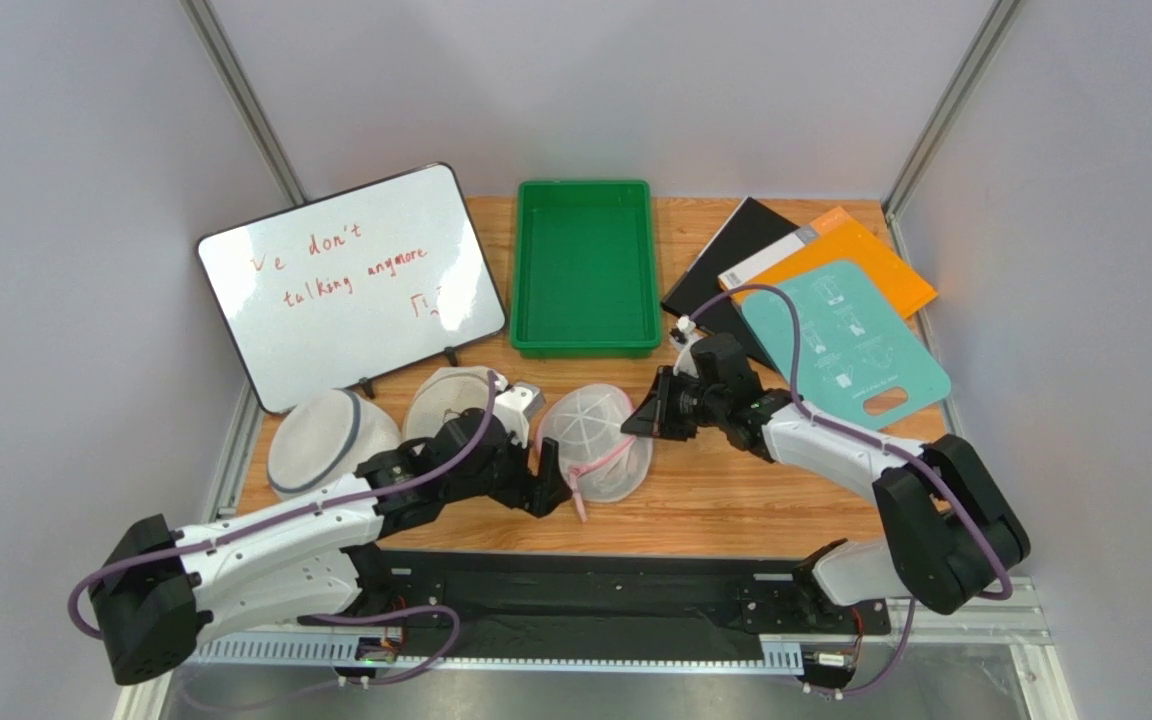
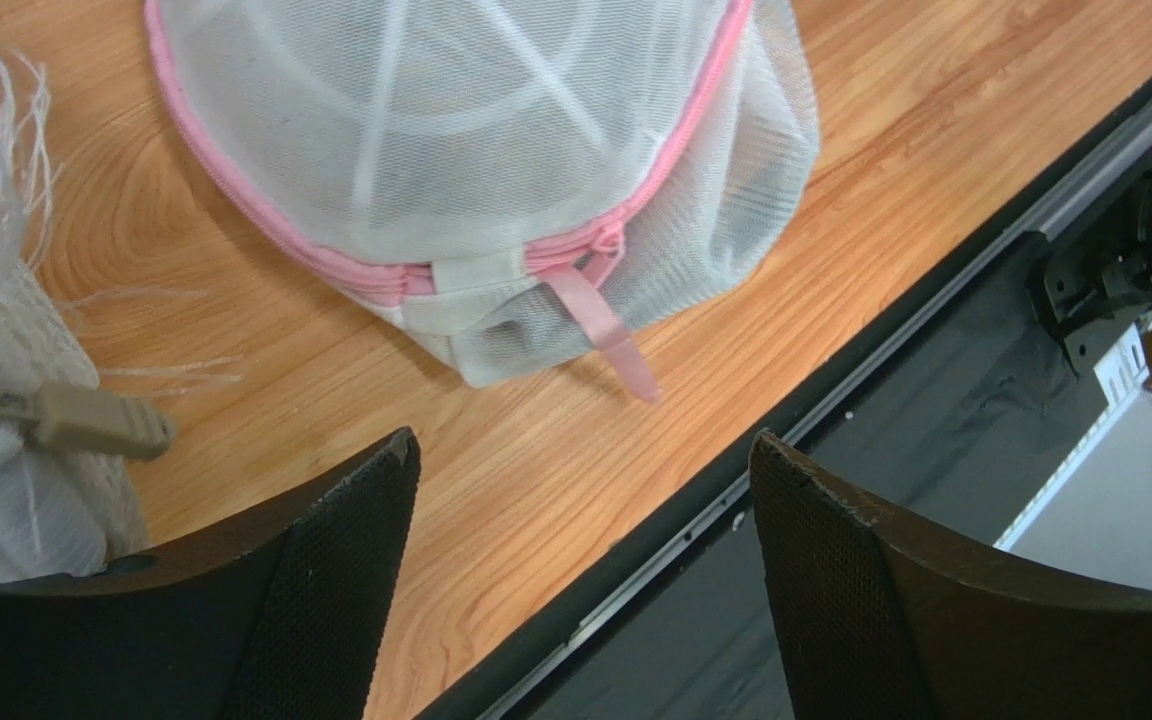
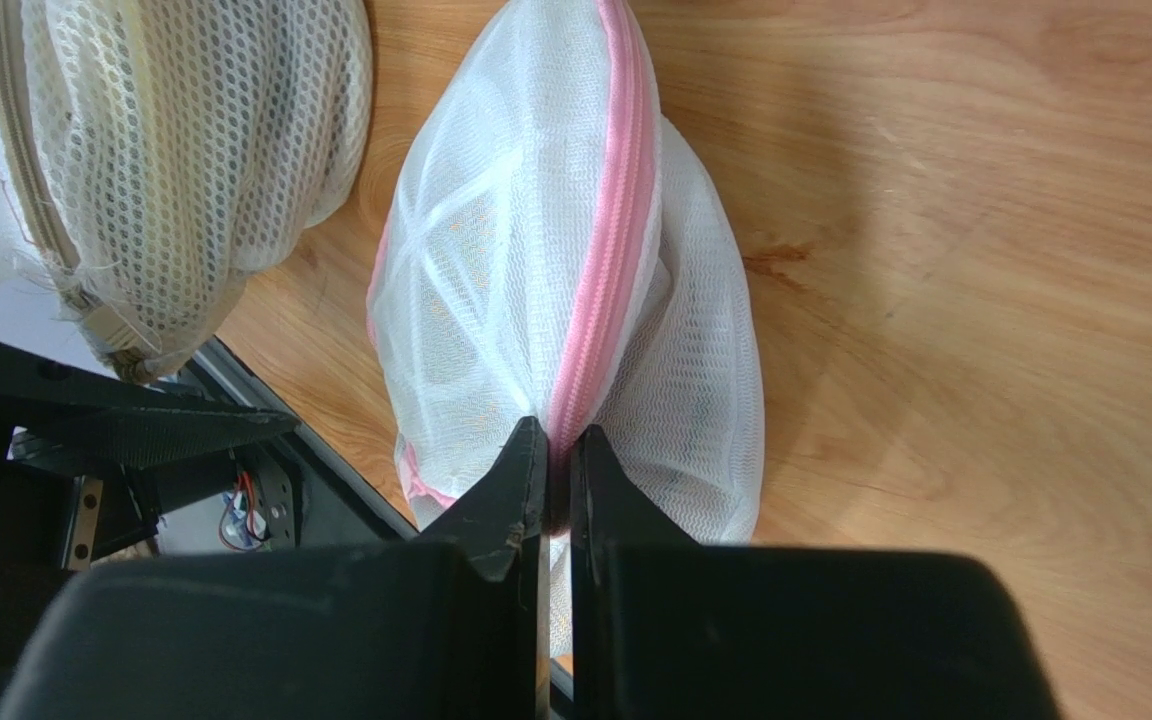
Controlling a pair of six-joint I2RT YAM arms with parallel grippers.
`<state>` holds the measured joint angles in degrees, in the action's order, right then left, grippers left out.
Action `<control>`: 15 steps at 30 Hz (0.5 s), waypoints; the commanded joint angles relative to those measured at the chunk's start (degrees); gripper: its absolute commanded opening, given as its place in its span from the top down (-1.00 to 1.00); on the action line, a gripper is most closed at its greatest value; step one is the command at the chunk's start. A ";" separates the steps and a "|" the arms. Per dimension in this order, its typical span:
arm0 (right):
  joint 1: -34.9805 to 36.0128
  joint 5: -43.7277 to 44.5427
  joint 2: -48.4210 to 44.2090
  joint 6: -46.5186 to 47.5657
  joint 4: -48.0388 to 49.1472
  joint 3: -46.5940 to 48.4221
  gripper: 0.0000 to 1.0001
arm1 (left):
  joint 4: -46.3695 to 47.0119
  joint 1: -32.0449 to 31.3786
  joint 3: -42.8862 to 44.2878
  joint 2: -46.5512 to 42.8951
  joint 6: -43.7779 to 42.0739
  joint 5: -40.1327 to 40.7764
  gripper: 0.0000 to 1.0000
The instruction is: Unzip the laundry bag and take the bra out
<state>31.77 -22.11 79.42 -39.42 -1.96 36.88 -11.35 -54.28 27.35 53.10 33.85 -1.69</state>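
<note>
The laundry bag (image 1: 597, 438), a white mesh dome with pink trim, lies on the wooden table between my two grippers. My right gripper (image 1: 641, 420) is shut on the bag's pink zipper seam at its right edge; in the right wrist view the fingertips (image 3: 525, 458) pinch the pink band of the bag (image 3: 537, 270). My left gripper (image 1: 549, 489) is open and empty just to the near left of the bag. In the left wrist view (image 2: 582, 450) the bag (image 2: 477, 150) lies ahead of it, and a pink pull tab (image 2: 608, 327) hangs off the closed zipper. No bra shows.
Two plain white mesh bags (image 1: 330, 438) (image 1: 447, 402) lie left of the laundry bag. A green tray (image 1: 585, 342) stands behind, a whiteboard (image 1: 349, 285) at back left, and folders with a teal board (image 1: 853, 338) at back right. A black rail (image 1: 612, 593) runs along the near edge.
</note>
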 commanded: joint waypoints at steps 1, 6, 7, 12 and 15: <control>-2.50 -7.15 0.91 6.45 -3.23 1.61 1.00 | 8.18 -0.21 0.33 4.11 2.10 1.61 -0.68; -3.20 -10.14 1.18 8.22 -3.49 0.65 1.00 | 13.11 -0.12 1.38 10.95 0.35 5.38 -0.53; -3.20 -10.32 0.92 8.30 -3.49 0.56 1.00 | 13.11 -0.12 1.73 11.84 -0.35 5.99 -0.53; -3.82 -10.85 -0.93 8.66 -3.93 -0.23 1.00 | 18.18 5.40 -0.89 14.75 2.34 3.12 -0.51; -4.35 -10.94 -1.90 8.83 -4.63 -0.67 1.00 | 22.06 7.79 -3.09 14.92 4.82 0.03 -0.50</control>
<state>28.25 -31.75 79.81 -32.67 -5.04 36.73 2.55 -49.15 26.37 67.94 35.24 1.37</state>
